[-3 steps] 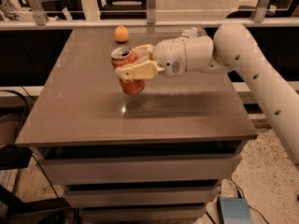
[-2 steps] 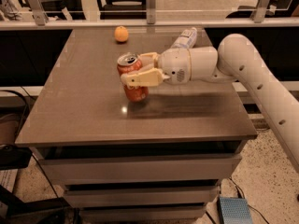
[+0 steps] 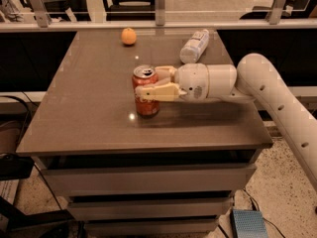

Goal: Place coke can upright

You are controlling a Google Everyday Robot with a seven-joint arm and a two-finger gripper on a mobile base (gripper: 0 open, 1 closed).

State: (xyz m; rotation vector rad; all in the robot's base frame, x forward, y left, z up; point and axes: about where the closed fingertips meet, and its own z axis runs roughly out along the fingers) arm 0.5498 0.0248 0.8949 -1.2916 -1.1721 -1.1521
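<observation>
The red coke can (image 3: 146, 105) stands upright on the brown table (image 3: 89, 108), near its middle, with its silver top and pull tab facing up. My gripper (image 3: 151, 83) reaches in from the right and is shut on the can around its upper half. One tan finger (image 3: 157, 91) crosses the can's front; the other runs behind the can's top. The can's base rests on or just above the tabletop; I cannot tell which.
A small orange fruit (image 3: 129, 36) sits at the table's back left. A clear plastic bottle (image 3: 194, 46) with a white label lies on its side at the back right, behind my arm (image 3: 267, 88). A glass railing runs behind the table.
The arm has carried the can a little to the right and lower, toward the table's middle. The bottle behind the arm now shows fully.
</observation>
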